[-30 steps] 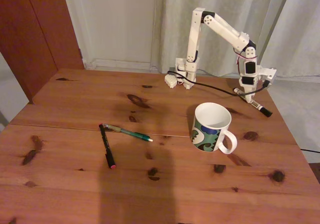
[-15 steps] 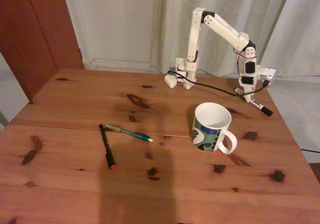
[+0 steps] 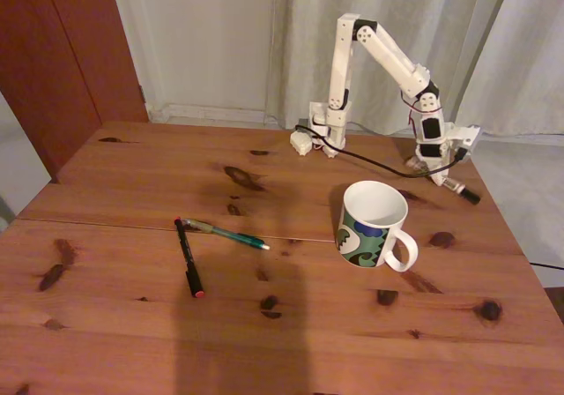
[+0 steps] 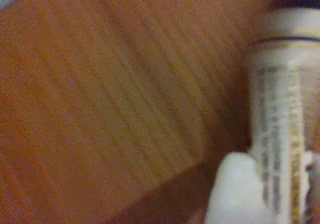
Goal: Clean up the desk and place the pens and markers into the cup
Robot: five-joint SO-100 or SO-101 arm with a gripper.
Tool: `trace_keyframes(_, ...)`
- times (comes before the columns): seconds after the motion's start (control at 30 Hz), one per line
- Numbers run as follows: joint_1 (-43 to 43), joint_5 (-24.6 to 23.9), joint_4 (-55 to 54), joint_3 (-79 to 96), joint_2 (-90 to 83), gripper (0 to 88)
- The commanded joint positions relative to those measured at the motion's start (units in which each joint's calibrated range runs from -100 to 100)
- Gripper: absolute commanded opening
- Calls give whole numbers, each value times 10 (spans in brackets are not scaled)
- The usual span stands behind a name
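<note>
In the fixed view my gripper (image 3: 440, 167) hangs low over the back right of the desk (image 3: 132, 201), shut on the white marker (image 3: 456, 185). The marker's black cap slants down to the right, just above the wood. The white cup (image 3: 374, 223) with its green and blue pattern stands upright in front of the gripper and to its left, handle to the right. A teal-green pen (image 3: 231, 234) and a black pen with a red tip (image 3: 188, 257) lie touching at one end, left of the cup. The wrist view shows the marker's printed barrel (image 4: 280, 134) beside a white finger (image 4: 232, 194), blurred.
The arm's base (image 3: 328, 130) stands at the desk's back edge, and a black cable (image 3: 379, 157) trails from it across the wood towards the gripper. The desk's right edge runs close to the marker. Curtains hang behind, with a wooden door (image 3: 62, 51) at the left.
The gripper has stayed in place, closing on the white marker. The cup and both pens have not moved.
</note>
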Motion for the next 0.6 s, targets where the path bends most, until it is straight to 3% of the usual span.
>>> trace_keyframes(0.0,5,-2,-5,0,-3,11)
trace_keyframes(0.57,176,24,-5,-16,-89,8)
